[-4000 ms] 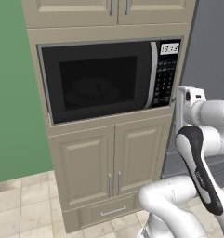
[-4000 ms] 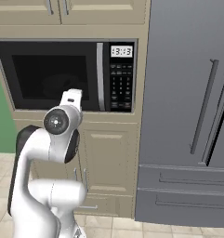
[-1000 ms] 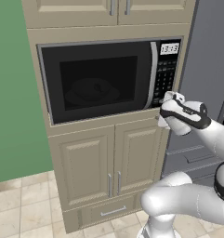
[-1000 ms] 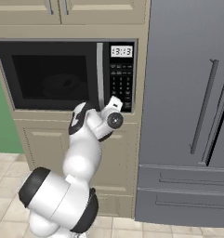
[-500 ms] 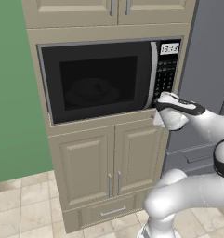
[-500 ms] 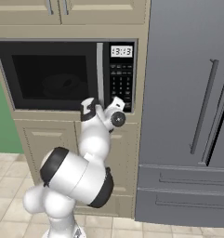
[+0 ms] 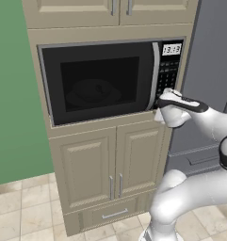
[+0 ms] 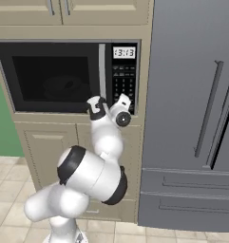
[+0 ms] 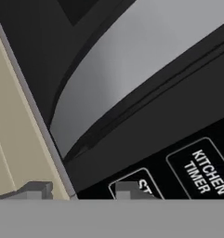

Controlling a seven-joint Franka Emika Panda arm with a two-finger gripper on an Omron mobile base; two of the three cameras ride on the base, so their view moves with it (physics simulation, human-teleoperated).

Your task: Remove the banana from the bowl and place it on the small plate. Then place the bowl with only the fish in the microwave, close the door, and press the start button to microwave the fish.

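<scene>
I had the hand at the microwave keypad's bottom corner, its tips standing apart, because the shut door left only the start button.

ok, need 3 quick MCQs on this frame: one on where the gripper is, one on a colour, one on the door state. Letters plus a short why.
1. Where is the gripper?
A. At the lower end of the microwave's keypad strip
B. Down at the drawer under the cabinets
C. On the fridge handle

2. What colour is the wall left of the cabinet column?
A. Grey
B. Green
C. Beige

3. What state is the door in?
A. Swung wide open
B. Removed
C. Closed

Answers:
1. A: both base views put the hand at the bottom of the keypad strip of the microwave, and the hand view looks straight at its printed buttons.
2. B: the wall in the left base view is plain green.
3. C: the door lies flush in its frame, handle right beside the keypad strip.
</scene>
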